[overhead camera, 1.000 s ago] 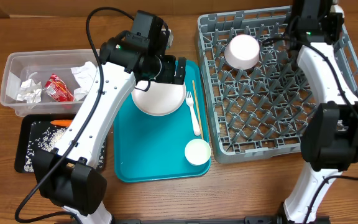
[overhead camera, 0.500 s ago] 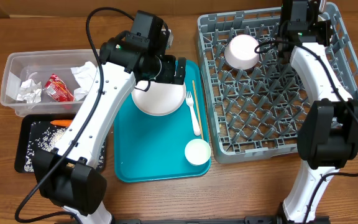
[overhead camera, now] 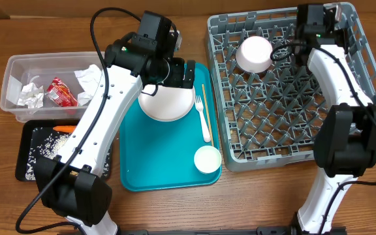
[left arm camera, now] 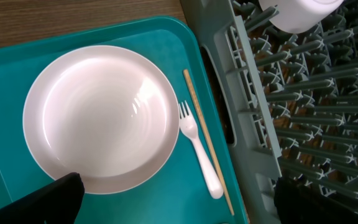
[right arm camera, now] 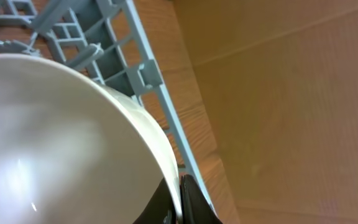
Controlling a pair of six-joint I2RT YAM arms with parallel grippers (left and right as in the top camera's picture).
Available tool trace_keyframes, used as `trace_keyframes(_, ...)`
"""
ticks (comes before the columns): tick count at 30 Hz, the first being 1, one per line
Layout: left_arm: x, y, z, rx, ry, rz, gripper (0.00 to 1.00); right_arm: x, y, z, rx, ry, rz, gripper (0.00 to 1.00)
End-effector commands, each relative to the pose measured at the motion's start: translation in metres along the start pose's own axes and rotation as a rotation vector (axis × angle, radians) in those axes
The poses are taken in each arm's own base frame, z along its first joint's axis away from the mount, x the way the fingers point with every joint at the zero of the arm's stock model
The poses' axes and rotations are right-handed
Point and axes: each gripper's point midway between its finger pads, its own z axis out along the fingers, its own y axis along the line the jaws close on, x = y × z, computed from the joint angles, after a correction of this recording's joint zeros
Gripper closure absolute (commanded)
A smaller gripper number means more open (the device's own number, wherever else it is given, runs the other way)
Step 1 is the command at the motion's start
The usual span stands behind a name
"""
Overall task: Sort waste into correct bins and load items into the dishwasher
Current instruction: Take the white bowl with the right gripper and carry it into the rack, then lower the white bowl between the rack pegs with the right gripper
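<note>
Seating the bowl (overhead camera: 253, 53) squarely between rack (overhead camera: 286, 124) pegs, the right pincer (right arm camera: 178, 202), clamped on its rim, should release gently. The left pincer (overhead camera: 173, 77) hangs spread above the plate (left arm camera: 98, 118).

- Your left arm (overhead camera: 103, 124) is made of long, smooth white shell links joined by black housings. The right arm (overhead camera: 335, 72) is built the same way.
- Just behind the left tool (overhead camera: 172, 77) sits a boxy black wrist block (overhead camera: 154, 29) with a tiny green light beside it.
- A black cable (overhead camera: 96, 26) loops out from behind that tool and runs along the white link. A thinner black cable (overhead camera: 281, 49) curls next to the right wrist.
- The left tool's fingers (left arm camera: 42, 199) are matte black and broad.
- The right tool (right arm camera: 178, 202) shows you two slim, dark fingertips.
- Farthest from each tool, the arms have bulky, rounded black joints (overhead camera: 351, 147).
</note>
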Motion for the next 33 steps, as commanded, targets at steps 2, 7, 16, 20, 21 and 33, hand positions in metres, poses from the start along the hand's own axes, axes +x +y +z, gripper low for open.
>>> trace_keyframes(2, -0.011, -0.005, -0.017, 0.004, -0.053, 0.022, 0.0, 0.007, 0.033, 0.002, -0.164, 0.008, -0.071, 0.96)
trace_keyframes(7, -0.011, -0.005, -0.017, 0.004, -0.053, 0.022, 0.0, 0.004, 0.012, 0.001, -0.035, 0.007, -0.079, 0.96)
trace_keyframes(16, -0.011, -0.005, -0.017, 0.004, -0.053, 0.022, 0.0, -0.009, -0.024, -0.016, 0.213, -0.012, -0.032, 0.96)
trace_keyframes(20, -0.011, -0.005, -0.017, 0.004, -0.053, 0.022, 0.0, -0.005, -0.017, -0.03, 0.232, -0.013, -0.036, 0.96)
trace_keyframes(21, -0.011, -0.005, -0.017, 0.004, -0.053, 0.022, 0.0, -0.005, -0.019, -0.034, 0.255, -0.014, -0.04, 0.96)
trace_keyframes(33, -0.011, -0.005, -0.017, 0.004, -0.053, 0.022, 0.0, 0.002, -0.045, -0.07, 0.501, 0.004, -0.114, 0.96)
